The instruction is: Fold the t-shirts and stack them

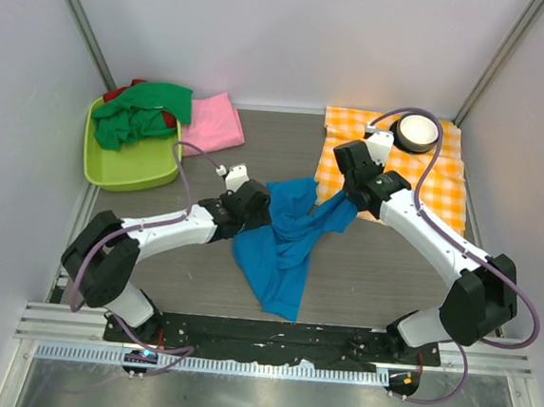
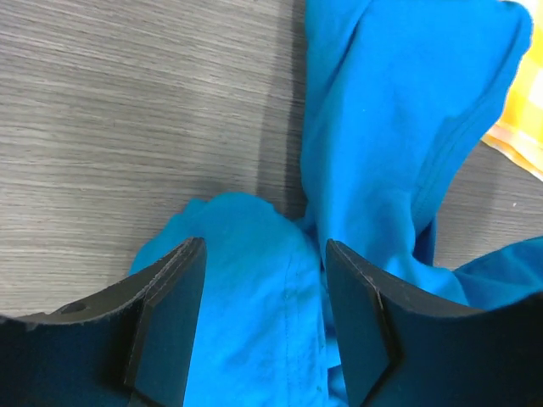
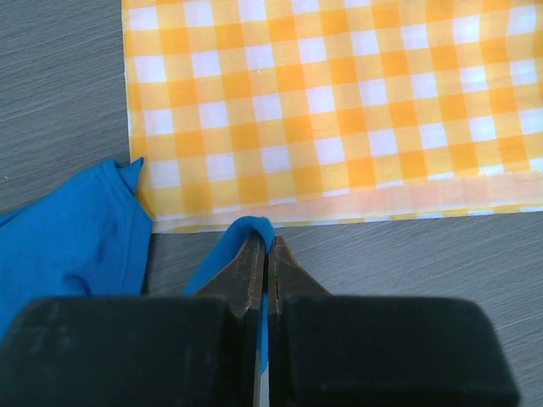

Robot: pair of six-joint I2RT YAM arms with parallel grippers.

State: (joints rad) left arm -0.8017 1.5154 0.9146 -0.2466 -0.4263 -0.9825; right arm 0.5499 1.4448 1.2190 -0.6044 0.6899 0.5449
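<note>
Centrally on the bench (image 1: 198, 283), we see the bright blue t-shirt (image 1: 282, 247) crumpled, one corner reaching the orange-and-white checked cloth (image 1: 440, 185), which carries a bowl (image 1: 417, 132). Only the wrist views settle the grips: our right jaws are pinched together on a thin blue fold near that cloth's edge, while our left jaws stand apart, straddling a raised bump of shirt. The lime tub (image 1: 127, 177) at far left holds the green t-shirt (image 1: 141, 121) and red t-shirt (image 1: 118, 92); the pink t-shirt (image 1: 212, 124) lies just beside it.
</note>
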